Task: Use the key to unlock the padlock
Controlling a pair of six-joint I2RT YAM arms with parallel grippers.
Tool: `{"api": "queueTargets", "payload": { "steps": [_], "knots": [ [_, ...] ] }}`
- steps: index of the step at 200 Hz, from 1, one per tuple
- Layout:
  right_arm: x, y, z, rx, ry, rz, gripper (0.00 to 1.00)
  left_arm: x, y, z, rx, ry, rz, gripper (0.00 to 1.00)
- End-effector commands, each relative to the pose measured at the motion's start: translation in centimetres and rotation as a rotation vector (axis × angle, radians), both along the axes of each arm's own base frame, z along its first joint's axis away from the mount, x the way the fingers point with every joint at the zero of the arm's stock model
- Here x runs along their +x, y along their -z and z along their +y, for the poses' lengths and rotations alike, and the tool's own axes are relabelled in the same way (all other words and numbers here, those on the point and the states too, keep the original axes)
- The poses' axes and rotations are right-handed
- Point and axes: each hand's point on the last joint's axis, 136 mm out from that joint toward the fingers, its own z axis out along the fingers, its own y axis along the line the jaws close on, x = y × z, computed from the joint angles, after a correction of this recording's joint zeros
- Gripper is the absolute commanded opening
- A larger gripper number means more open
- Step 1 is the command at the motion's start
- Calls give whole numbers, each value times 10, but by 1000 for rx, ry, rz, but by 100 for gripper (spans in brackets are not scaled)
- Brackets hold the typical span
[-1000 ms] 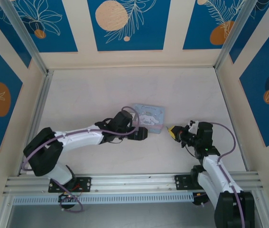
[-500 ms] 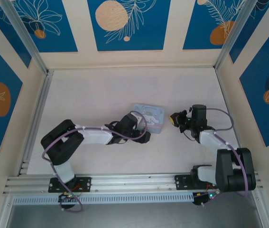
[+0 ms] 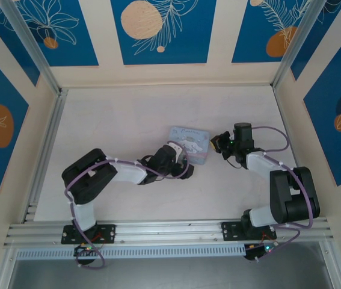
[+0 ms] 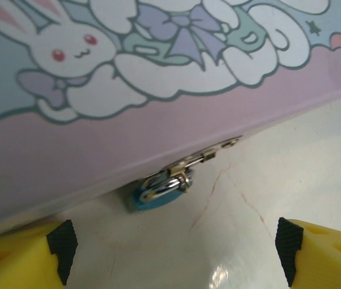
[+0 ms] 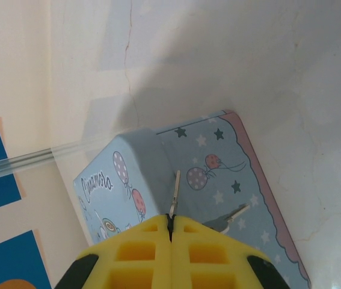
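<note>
Left wrist view: the small blue padlock [image 4: 158, 191] hangs from the latch [image 4: 209, 155] on the near side of the tin [image 4: 98, 138]. It hangs above the table [image 4: 278, 174], against the tin's near side.
Left claw [image 4: 173, 256]: wide and empty, with one yellow tip to each side of the padlock. Both tips are short of the padlock, on the side away from the tin.
Right claw [image 5: 171, 224]: pressed shut on the key [image 5: 174, 191], whose thin blade pokes out between the tips at the tin's right end, seen against the end wall.
Key to padlock: apart; the keyhole cannot be made out.
Risk, padlock: it looks free to swing. A left claw closing off-centre could push it along the tin's side or twist the keyhole away from the key.
Risk, tin: it sits loose on the table. A nudge from either claw could slide it and drag the padlock along.
Risk, key: only a thin pinch holds it. Meeting the lid or the lock body at an angle could turn it in the grip or knock it out.
Risk, claws: both work close beside the tin, so they could bump each other at the latch.
</note>
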Motion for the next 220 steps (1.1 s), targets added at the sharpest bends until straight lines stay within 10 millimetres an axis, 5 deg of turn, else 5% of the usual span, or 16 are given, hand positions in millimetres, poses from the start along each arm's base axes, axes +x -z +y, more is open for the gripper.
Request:
{"api": "queueTargets", "payload": {
  "steps": [1,80,156,220],
  "knots": [
    [5,-3,4,-18,-27,-14,0,-7,5,-24,-53,49,3,86],
    [7,2,7,-1,-49,-4,0,9,15,-34,-104,-20,-13,82],
    [12,1,9,1,-69,-11,0,17,-16,-54,-349,-72,11,78],
    [10,2,9,8,-69,-11,0,31,6,-40,-479,-252,111,77]
  ]
}}
